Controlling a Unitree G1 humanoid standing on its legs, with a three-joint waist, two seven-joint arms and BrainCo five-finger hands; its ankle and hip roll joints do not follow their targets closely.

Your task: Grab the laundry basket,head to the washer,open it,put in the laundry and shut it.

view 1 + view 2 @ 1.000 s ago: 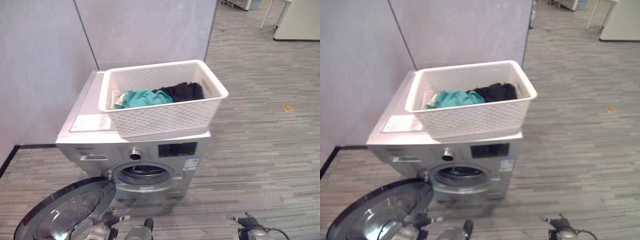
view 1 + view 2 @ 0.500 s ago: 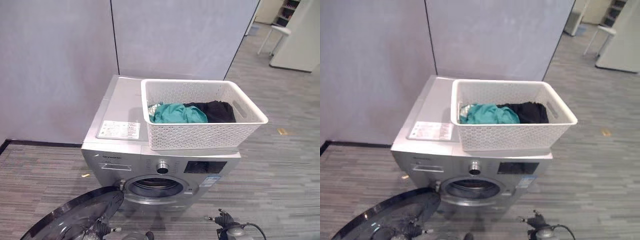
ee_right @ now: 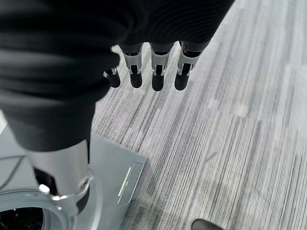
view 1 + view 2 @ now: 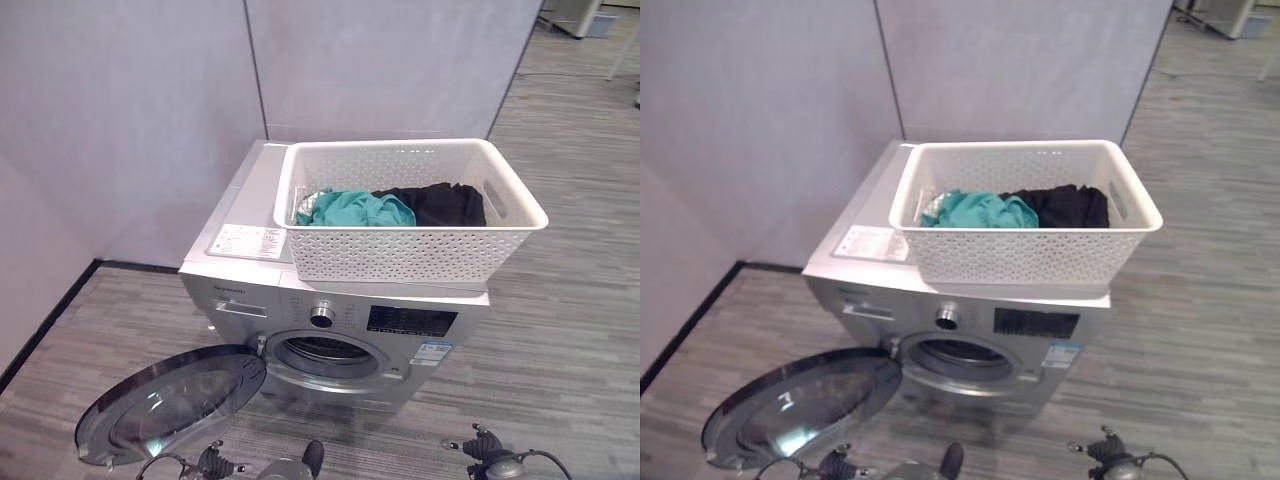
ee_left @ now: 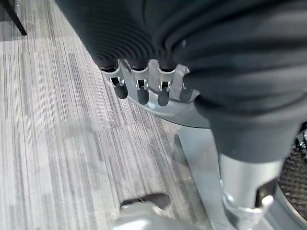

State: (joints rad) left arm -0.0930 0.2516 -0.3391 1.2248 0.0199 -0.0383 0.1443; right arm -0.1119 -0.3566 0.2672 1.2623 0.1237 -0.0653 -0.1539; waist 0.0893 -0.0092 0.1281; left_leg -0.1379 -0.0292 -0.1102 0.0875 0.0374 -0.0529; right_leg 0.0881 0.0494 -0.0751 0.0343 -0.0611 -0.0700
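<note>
left hand (image 5: pixel 144 88) fingers straight, empty, low by round glass washer door (image 4: pixel 170 405) swung open | white perforated plastic laundry basket (image 4: pixel 410 215) parked on silver front-load washer (image 4: pixel 340 320) lid, up ahead of both hands, teal and black laundry (image 4: pixel 400 207) inside, frees hands for loading | right hand (image 3: pixel 153 69) fingers relaxed, empty | grey plank floor (image 4: pixel 560 300), grey partition walls (image 4: pixel 130 110)

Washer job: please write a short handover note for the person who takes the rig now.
Left hand: open, holds nothing, by the open washer door.
Right hand: open, holds nothing, over the floor.
Laundry basket stands on top of the washer, with a teal garment and a black garment inside.
Done: basket brought, washer door swung open.
Left: put both garments into the drum, shut the door.
</note>
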